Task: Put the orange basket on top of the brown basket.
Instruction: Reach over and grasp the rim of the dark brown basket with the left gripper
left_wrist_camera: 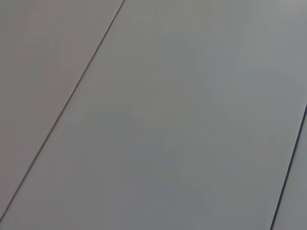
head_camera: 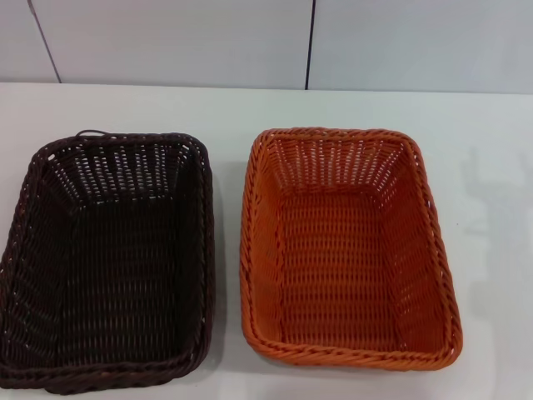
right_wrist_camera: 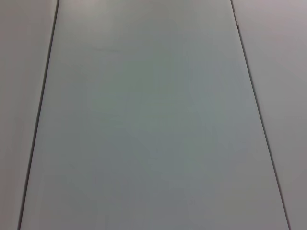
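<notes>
So we've got the orange basket (head_camera: 348,250) sitting flat on the white worktop (head_camera: 250,104), on the right half of the head view, open side up and nothing inside it. Just beside it on the left is the brown basket (head_camera: 108,258), same shape, also upright and empty (there's a little dark loop poking up from its far rim). The two sit side by side with a narrow strip of bare worktop between them, not touching as far as we can see. The brown one runs off the left and near edges of the head view a bit, so we can't see its near-left corner fully.

Behind the worktop there's a pale panelled wall (head_camera: 166,37) with dark seams running down it.

Neither tool shows up anywhere, so we can't tell you whether the left or right one is apart or together. Both wrist views only show flat grey panels (left_wrist_camera: 182,124) with thin dark seam lines (right_wrist_camera: 41,110) (no baskets, no fingers).
</notes>
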Controlling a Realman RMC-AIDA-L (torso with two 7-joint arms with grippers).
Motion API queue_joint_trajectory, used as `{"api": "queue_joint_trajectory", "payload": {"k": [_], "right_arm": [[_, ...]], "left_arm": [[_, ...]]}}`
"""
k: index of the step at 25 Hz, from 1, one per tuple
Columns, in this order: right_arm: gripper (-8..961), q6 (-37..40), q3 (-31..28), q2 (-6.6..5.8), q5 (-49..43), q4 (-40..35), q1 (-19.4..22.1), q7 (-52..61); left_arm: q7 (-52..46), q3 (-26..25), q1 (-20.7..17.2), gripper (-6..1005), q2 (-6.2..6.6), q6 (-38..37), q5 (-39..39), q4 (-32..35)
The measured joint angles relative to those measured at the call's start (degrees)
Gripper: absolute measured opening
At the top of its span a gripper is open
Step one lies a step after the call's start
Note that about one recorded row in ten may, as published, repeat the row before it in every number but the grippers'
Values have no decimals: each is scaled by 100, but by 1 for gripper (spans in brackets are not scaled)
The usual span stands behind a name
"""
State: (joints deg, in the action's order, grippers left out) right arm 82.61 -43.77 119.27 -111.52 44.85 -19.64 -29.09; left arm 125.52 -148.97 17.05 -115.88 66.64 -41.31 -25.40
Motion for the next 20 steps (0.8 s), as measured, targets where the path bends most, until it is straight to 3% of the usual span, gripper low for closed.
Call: {"api": "queue_joint_trajectory", "payload": {"k": [3, 6, 7, 9, 11, 15, 18, 20], "right_arm": [[742, -26, -24, 0, 0, -2, -19, 0], [742, -111, -64, -2, 0, -23, -58, 0], [742, -127, -70, -5, 0, -31, -68, -1], [742, -136, -75, -10, 0, -43, -90, -12], [742, -138, -91, -10, 0, -92, -137, -18], [742, -145, -142, -9, 0, -166, -200, -17], [742, -148, -146, -9, -1, -182, -230, -16], [742, -149, -152, -9, -1, -203, -263, -16]], "left_arm": [[-100, 39, 29, 831, 5, -23, 0, 0], [-558, 323, 16, 830, 92, -142, -19, -74], [-1169, 708, -44, 830, 219, -310, -169, -267], [-1717, 1000, -95, 831, 329, -433, -396, -462], [-2855, 1415, -156, 831, 547, -546, -1145, -926], [-3685, 1515, -176, 832, 646, -512, -1808, -1297], [-5085, 1489, -244, 830, 731, -212, -3027, -2156], [-5241, 1488, -262, 830, 735, -158, -3179, -2307]]}}
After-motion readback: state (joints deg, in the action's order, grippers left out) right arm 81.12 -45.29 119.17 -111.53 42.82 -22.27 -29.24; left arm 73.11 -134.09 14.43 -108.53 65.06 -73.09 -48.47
